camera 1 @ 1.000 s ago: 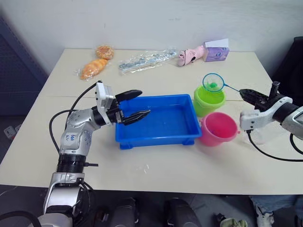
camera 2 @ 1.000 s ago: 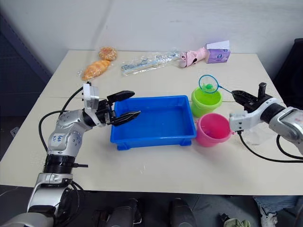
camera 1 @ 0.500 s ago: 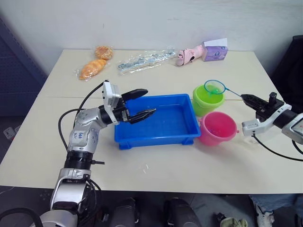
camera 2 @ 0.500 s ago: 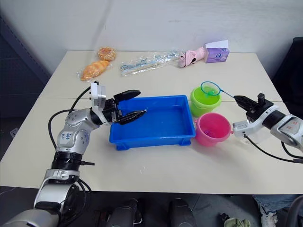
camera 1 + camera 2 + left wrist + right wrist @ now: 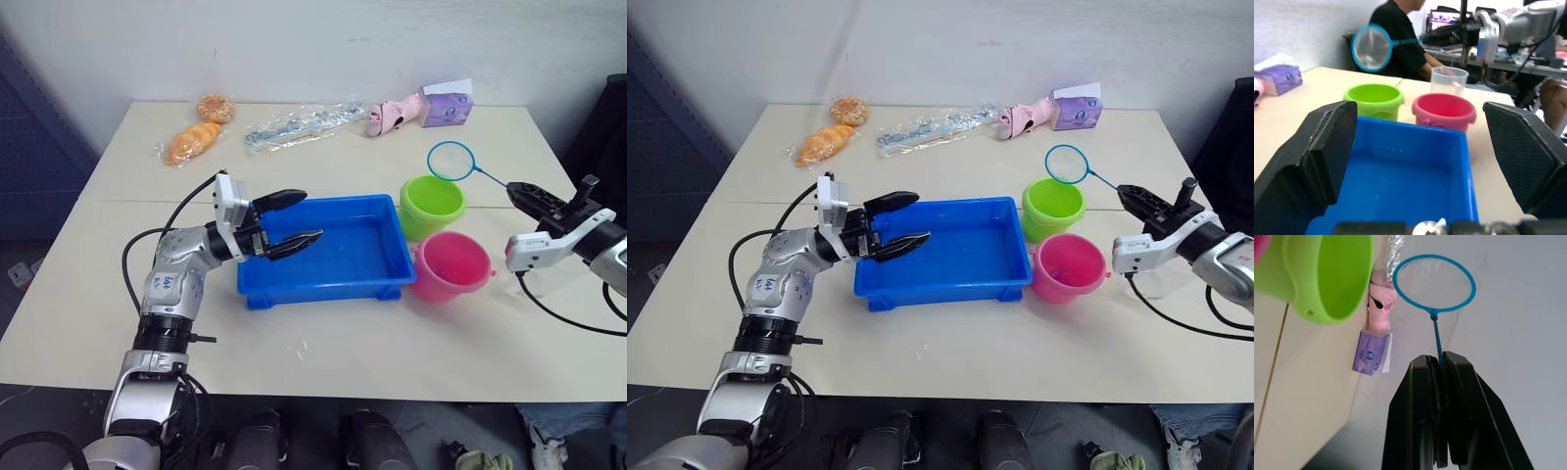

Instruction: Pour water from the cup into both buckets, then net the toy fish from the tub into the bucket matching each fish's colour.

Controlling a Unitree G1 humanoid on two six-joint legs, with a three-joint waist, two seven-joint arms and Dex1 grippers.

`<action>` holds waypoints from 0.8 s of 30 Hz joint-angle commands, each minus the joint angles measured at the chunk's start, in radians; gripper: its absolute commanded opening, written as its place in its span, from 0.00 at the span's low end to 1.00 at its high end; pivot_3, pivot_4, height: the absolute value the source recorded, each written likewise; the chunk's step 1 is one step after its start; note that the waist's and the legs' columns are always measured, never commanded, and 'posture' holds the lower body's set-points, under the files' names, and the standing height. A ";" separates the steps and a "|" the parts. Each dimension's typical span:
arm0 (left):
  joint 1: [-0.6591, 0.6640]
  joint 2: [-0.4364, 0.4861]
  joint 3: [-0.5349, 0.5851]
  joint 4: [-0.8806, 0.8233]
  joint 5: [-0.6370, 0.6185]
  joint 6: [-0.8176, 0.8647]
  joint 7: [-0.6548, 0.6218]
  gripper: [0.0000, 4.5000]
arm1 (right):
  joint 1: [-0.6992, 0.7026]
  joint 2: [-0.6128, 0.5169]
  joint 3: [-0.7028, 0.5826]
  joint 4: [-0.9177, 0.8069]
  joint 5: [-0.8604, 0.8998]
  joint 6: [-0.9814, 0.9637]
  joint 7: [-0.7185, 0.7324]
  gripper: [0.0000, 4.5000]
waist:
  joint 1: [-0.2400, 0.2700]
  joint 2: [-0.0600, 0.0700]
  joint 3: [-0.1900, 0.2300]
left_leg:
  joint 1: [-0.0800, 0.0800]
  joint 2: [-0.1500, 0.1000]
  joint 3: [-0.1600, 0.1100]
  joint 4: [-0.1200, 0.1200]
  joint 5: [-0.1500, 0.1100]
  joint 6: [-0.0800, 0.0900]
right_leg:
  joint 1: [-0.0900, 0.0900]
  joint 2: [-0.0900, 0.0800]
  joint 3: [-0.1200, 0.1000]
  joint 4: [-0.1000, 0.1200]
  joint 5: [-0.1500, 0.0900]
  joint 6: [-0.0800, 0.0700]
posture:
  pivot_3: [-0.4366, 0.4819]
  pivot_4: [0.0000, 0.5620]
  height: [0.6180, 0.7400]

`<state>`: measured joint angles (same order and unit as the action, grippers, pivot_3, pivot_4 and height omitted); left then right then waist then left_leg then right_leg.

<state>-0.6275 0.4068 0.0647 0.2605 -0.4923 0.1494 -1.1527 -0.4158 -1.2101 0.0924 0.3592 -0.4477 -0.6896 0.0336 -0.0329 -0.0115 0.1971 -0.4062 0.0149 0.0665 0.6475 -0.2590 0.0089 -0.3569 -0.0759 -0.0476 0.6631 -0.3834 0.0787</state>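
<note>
Right fingers [image 5: 1439,363] clamp the empty net [image 5: 450,161]; left fingers [image 5: 303,217] spread over the tub [image 5: 338,257].

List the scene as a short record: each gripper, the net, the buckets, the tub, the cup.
left gripper: open, over the near-left end of the tub
right gripper: shut on the net handle
net: held in the air behind the green bucket, hoop looks empty
green bucket: upright, beside the tub's right end
pink bucket: upright, in front of the green bucket
tub: on the table between the arms
cup: upright, behind the pink bucket as the left wrist view shows it
</note>
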 commanded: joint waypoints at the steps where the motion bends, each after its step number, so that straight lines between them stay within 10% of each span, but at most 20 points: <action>1: 0.004 0.077 0.052 -0.100 -0.086 0.052 -0.084 0.98 | 0.090 0.028 -0.076 -0.215 0.513 0.140 0.302 0.00 | 0.002 0.000 0.000 | 0.000 0.000 -0.001 0.000 0.000 0.000 | 0.001 0.000 0.000 0.000 0.000 0.000 | 0.48 0.27 1.00; 5: 0.021 0.155 0.090 -0.286 -0.247 0.239 -0.098 0.98 | 0.233 0.048 -0.101 -0.592 1.048 0.425 0.554 0.00 | 0.007 -0.001 0.001 | 0.000 0.001 -0.005 0.001 -0.001 0.001 | 0.004 0.000 -0.003 -0.001 0.000 0.000 | 0.48 0.27 1.00; 9: 0.098 0.249 0.087 -0.398 -0.264 0.266 -0.186 0.98 | 0.273 0.059 -0.111 -0.772 1.224 0.632 0.662 0.00 | 0.007 -0.001 0.001 | 0.003 0.000 -0.008 0.002 -0.003 0.005 | 0.011 -0.002 -0.005 -0.005 0.001 0.001 | 0.48 0.27 1.00; 24: 0.427 0.467 0.064 -0.390 -0.116 0.020 -0.414 0.98 | 0.256 0.387 0.279 -0.549 0.759 0.626 0.981 0.00 | 0.005 -0.001 0.001 | 0.007 -0.001 -0.010 0.001 -0.008 0.010 | 0.015 -0.003 -0.005 -0.011 0.000 0.001 | 0.48 0.27 1.00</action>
<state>-0.2101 0.8596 0.1312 -0.1166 -0.6193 0.1998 -1.5014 -0.1469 -0.8440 0.3681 -0.2210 0.3434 -0.0135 0.9881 -0.0274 -0.0124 0.1980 -0.3996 0.0140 0.0571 0.6481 -0.2666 0.0190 -0.3425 -0.0793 -0.0523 0.6524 -0.3831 0.0792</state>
